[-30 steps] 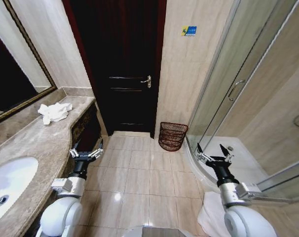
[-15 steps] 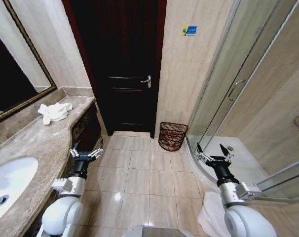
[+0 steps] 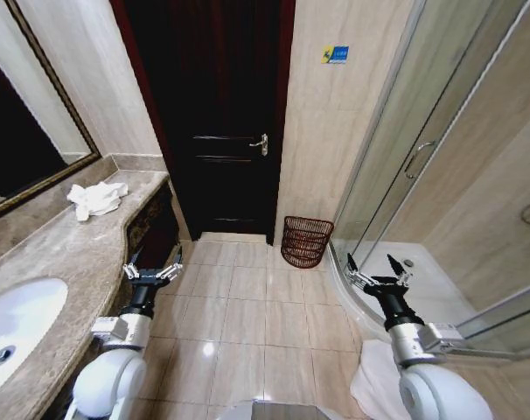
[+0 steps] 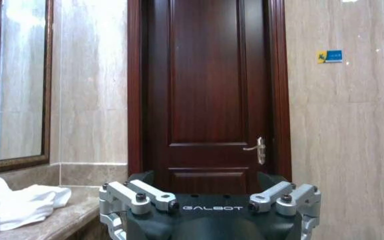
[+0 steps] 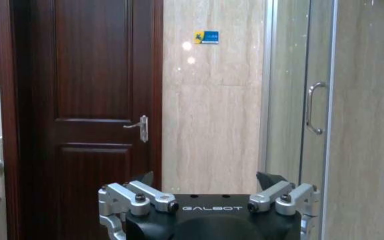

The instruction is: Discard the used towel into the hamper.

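At the far left of the head view a marble counter (image 3: 68, 254) runs along the wall under a framed mirror (image 3: 24, 131), with a white sink (image 3: 16, 332) set into its near end. A crumpled white towel (image 3: 96, 199) lies on the far end of the counter, close to the wall corner (the left wrist view catches it too, bunched on the counter edge (image 4: 15, 207)).

Just beside the counter's front edge, the left gripper (image 3: 152, 269) hangs over the tiled floor (image 3: 239, 324), its fingers spread wide and holding nothing. It is well short of the towel and points toward the dark wooden door (image 3: 208, 114) ahead.

The hamper (image 3: 306, 241) stands upright on the floor against the beige wall, just right of the door frame and near the curved foot of the glass shower enclosure (image 3: 422, 166). A small blue and yellow sticker (image 3: 334, 54) sits on the wall well above it.

Further right, the right gripper (image 3: 375, 271) is held over the edge of the shower base, fingers likewise spread apart and empty. Something white (image 3: 374, 385) lies on the floor beside the right arm's lower part.
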Motion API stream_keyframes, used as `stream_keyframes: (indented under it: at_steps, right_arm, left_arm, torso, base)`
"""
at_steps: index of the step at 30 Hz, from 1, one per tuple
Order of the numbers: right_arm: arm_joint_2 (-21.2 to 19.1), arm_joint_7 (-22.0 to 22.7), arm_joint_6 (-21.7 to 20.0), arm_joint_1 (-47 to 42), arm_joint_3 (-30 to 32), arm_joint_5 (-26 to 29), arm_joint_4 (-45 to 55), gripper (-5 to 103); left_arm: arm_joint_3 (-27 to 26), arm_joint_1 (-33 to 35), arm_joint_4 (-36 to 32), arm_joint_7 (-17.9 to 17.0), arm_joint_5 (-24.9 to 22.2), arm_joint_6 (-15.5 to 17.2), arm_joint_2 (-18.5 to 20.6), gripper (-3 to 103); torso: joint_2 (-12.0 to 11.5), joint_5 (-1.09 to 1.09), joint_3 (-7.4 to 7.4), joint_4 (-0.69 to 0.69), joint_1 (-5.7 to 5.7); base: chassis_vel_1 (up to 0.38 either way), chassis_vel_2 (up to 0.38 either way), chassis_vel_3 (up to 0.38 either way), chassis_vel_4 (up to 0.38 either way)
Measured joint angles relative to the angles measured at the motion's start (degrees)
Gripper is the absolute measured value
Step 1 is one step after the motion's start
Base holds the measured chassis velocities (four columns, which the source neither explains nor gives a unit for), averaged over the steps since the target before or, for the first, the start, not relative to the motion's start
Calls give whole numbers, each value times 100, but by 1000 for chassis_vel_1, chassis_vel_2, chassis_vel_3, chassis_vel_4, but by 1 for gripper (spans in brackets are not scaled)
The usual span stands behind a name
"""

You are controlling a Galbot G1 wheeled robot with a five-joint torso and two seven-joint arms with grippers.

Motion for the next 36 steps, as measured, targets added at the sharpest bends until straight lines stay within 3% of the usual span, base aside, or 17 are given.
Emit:
stream_keyframes:
  at_steps: [8,36]
  right_arm:
    - [-22,11,23,-16,17,-2,-18,100]
    - [-11,7,40,6,-30,-19,-83,100]
  left_arm:
    - [-5,15,1,164,-9,-41,-27,100]
    - [-76,78,111,170,20,-230,-72,100]
  torso:
    - [-4,0,0,-1,3]
    - [-5,-1,0,0,2]
  base:
    - [-122,133,135,-117]
    - [-52,188,180,-49]
